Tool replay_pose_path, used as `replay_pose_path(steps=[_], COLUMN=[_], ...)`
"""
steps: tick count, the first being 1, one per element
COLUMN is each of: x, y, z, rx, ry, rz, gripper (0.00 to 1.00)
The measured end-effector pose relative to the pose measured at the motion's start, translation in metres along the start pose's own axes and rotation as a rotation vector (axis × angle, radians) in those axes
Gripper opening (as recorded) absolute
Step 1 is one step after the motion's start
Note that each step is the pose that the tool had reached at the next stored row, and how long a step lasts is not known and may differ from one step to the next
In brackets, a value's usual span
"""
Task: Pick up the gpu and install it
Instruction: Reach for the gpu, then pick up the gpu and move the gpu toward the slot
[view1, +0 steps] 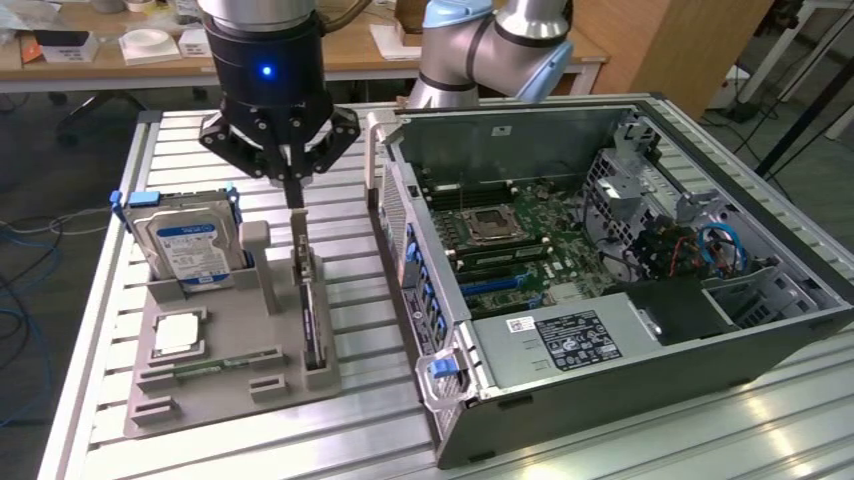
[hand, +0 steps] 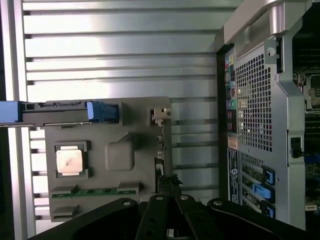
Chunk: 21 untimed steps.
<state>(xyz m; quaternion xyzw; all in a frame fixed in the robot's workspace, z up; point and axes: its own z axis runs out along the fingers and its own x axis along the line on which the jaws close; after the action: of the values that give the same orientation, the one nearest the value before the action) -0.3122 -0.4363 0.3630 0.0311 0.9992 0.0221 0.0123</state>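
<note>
Your gripper (view1: 292, 200) hung point-down in the upper left of the exterior view, right above the upper end of the gpu (view1: 311, 320). It was shut, and had hold of nothing.

The gpu stood on its thin edge in a slot along the right-hand side of the grey holder (view1: 214, 390), just beside the back of the computer case (view1: 521, 125). Its long axis ran up and down the frame, roughly in line with that back panel. The pale metal end seemed to be the upper one, nearest the hard drive (view1: 187, 245).

The step in hand looked like the pick-up, with nothing yet seated on the circuit board (view1: 534, 230) inside the case. To do it well, you wanted the gripper square across the card's thin width and centred on the top edge. Any lift had to go straight up along the slot, since a tilt would likely bind the card against the holder's posts.
</note>
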Motion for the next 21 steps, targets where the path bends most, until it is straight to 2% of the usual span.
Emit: replay_pose_path(steps=[9,21], x=[-0.001,-0.001], y=[-0.0167,-0.0180], z=[-0.0005,0.0025], rx=[-0.0001,-0.0001], ry=[-0.0001,-0.0001], rz=[0.000,0.000], gripper=[0.11,0.11])
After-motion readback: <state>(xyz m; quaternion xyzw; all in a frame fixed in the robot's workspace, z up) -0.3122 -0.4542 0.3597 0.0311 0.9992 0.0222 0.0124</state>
